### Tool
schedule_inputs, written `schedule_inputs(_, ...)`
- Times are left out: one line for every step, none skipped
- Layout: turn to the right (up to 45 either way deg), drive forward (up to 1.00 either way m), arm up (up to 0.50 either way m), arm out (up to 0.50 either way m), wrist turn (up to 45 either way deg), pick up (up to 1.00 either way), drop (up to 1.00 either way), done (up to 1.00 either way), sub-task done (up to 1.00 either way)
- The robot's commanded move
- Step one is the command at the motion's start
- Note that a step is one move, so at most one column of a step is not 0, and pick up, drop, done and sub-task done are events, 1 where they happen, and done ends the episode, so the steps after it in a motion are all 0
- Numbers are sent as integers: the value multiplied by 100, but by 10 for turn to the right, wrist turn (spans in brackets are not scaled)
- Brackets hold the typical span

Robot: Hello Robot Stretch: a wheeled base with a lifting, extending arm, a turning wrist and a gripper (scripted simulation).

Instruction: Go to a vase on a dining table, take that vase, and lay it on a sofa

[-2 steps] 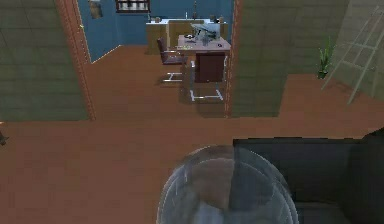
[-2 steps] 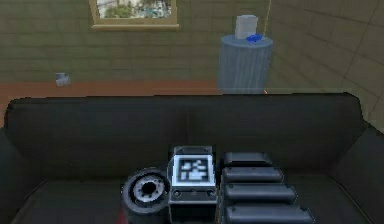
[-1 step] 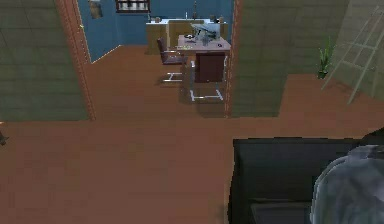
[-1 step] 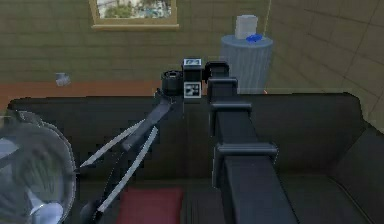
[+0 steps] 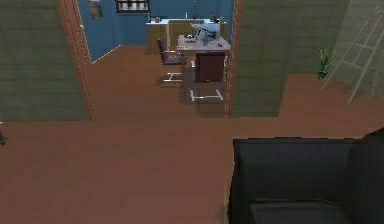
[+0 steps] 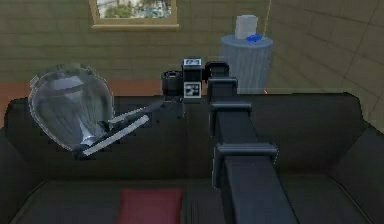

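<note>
Glass vase [image 6: 68, 100]: clear, bulbous, grey-tinted, tilted. It sits at the far end of the fingers [image 6: 125, 123], in front of the black sofa [image 6: 320, 130] back, toward the arm side view's left. Held or resting on the sofa: cannot tell. Two white squares [image 6: 192, 82] beside the fingers carry black marks.

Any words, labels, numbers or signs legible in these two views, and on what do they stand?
No readable text anywhere.
White squares on the arm: black marks, patterns rather than letters.
Framed picture: an outdoor scene, no caption.
Things on the desk: too small to tell.
</note>
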Motion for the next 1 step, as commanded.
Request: schedule_inputs(0,0,0,0,450,0,0,0,0)
